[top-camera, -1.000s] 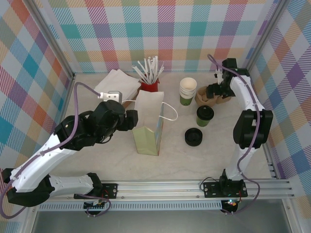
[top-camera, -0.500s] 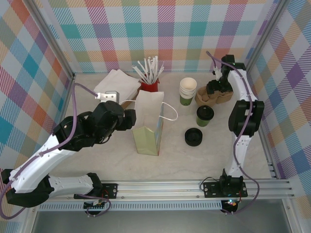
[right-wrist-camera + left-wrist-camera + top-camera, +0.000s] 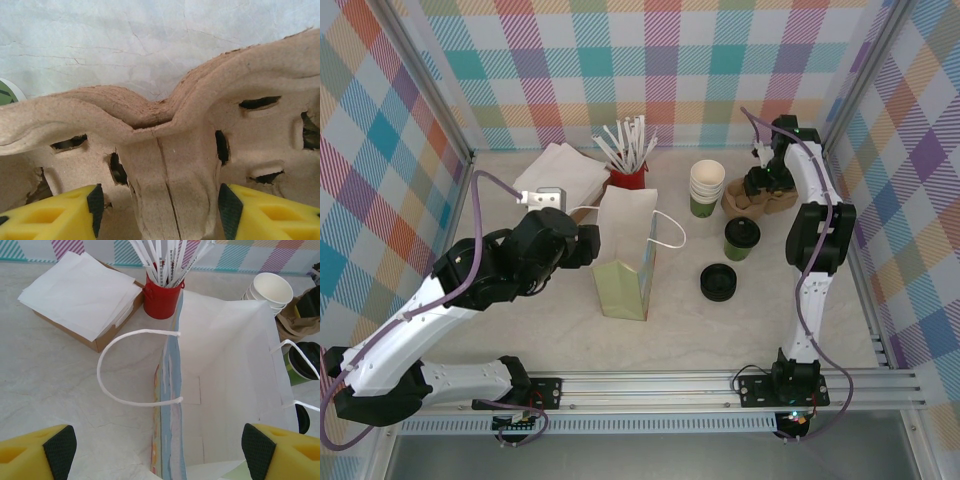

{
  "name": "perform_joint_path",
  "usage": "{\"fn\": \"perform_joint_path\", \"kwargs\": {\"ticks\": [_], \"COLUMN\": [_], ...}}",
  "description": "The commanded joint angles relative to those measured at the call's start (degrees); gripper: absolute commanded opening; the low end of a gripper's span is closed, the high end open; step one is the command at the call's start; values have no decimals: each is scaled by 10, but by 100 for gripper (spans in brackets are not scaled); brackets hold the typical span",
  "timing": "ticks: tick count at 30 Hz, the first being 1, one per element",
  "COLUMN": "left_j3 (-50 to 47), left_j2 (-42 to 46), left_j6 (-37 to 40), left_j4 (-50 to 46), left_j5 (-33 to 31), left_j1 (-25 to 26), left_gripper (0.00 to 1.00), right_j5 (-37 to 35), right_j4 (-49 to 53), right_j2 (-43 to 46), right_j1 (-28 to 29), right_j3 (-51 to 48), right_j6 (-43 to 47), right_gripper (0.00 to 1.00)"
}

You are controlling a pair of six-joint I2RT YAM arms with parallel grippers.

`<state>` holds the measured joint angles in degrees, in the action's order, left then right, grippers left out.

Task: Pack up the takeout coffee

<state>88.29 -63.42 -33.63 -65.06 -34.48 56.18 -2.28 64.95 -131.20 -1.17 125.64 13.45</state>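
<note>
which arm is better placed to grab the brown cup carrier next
Right. The right tool straddles the centre ridge of the cup carrier, one finger on each side. The left tool is open at the paper bag, across the table from the carrier.

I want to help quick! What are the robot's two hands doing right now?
Left gripper: open, holding nothing, by the paper bag.
Right gripper: open, straddling the cardboard carrier.

No readable text or labels.
</note>
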Motion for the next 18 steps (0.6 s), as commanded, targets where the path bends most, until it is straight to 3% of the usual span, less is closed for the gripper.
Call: {"fn": "perform_joint_path", "kwargs": {"ticks": [1, 18], "left_j3": [6, 18], "left_j2": [-3, -16], "left_j6": [2, 11], "left_j4": [-12, -9], "left_j5": [-17, -14], "left_j1": [4, 4], "left_gripper": [89, 90], "right_j5": [12, 2], "right_j4": [20, 30], "right_j2": [-12, -12], "right_j1": [-3, -4], "right_j3": [24, 45], "right_j6": [11, 12], "right_gripper": [60, 42]}}
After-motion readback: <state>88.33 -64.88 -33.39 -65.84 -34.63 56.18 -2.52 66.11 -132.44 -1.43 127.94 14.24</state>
